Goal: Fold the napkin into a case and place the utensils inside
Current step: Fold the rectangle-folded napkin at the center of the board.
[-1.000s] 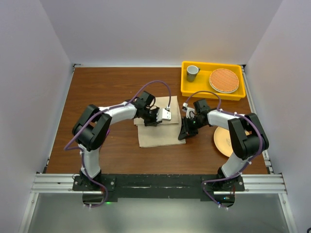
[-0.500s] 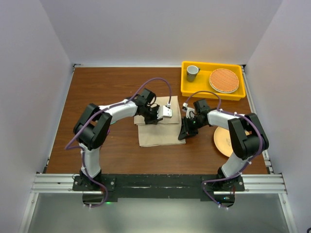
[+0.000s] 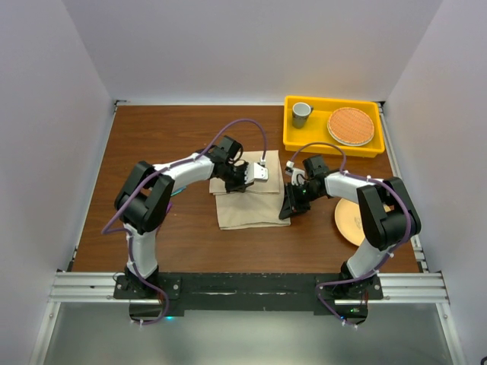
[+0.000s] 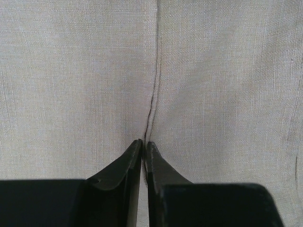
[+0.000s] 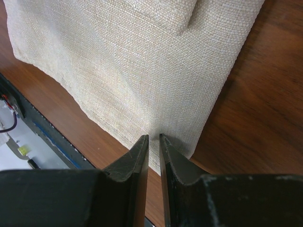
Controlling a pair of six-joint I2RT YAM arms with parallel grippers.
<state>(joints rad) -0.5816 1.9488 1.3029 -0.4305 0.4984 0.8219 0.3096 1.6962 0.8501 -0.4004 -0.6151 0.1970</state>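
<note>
Evidently mid-fold, the left gripper [image 4: 144,142] pinches the napkin [image 3: 251,211] along a crease, the right gripper [image 5: 154,137] holds down its corner toward the table's [image 3: 167,137] right edge; next both should probably carry cloth over together.

The brown wooden table [image 3: 167,137] carried a beige napkin [image 3: 247,209] near its middle, its far part apparently doubled over itself. A yellow tray [image 3: 327,149] sat at the far right corner. A peach plate [image 3: 346,220] lay on the right, partly hidden.
</note>
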